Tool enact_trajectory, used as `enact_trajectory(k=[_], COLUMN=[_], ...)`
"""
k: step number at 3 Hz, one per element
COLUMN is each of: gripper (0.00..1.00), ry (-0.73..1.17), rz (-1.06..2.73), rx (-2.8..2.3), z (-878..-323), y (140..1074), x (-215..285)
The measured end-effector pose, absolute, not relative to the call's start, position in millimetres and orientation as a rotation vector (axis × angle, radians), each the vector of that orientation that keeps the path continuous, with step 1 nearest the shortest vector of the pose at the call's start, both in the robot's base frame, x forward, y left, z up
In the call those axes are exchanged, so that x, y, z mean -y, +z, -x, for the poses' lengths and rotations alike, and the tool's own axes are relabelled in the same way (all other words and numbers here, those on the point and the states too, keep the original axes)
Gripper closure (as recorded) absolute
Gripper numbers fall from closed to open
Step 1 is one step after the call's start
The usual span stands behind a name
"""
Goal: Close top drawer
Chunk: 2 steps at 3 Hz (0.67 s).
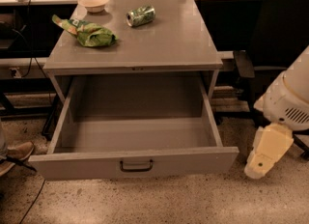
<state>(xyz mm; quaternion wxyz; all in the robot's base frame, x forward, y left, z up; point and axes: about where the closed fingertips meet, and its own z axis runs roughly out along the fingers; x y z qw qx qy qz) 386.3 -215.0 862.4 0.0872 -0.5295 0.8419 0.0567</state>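
The top drawer [135, 162] of the grey metal cabinet is pulled all the way out and is empty. Its plain front faces me, with a small dark loop handle [136, 165] in the middle. My gripper [267, 153] hangs cream-coloured below the white arm [289, 100] at the right. It is just beyond the drawer front's right corner, well above the floor, and apart from the drawer.
On the cabinet top [169, 39] lie a green chip bag [91, 34], a green can [141, 16] and a small bowl [94, 2]. A dark office chair [275, 39] stands behind my arm. A shoe [14, 154] and cables are at the left on the speckled floor.
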Motion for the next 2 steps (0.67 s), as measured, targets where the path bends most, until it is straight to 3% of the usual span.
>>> enact_trajectory(k=[1, 2], gripper=[0.00, 0.13], ry=[0.279, 0.345], rz=[1.507, 1.464], rx=[-2.646, -2.718], z=[-365, -352], y=[804, 763], x=[218, 212])
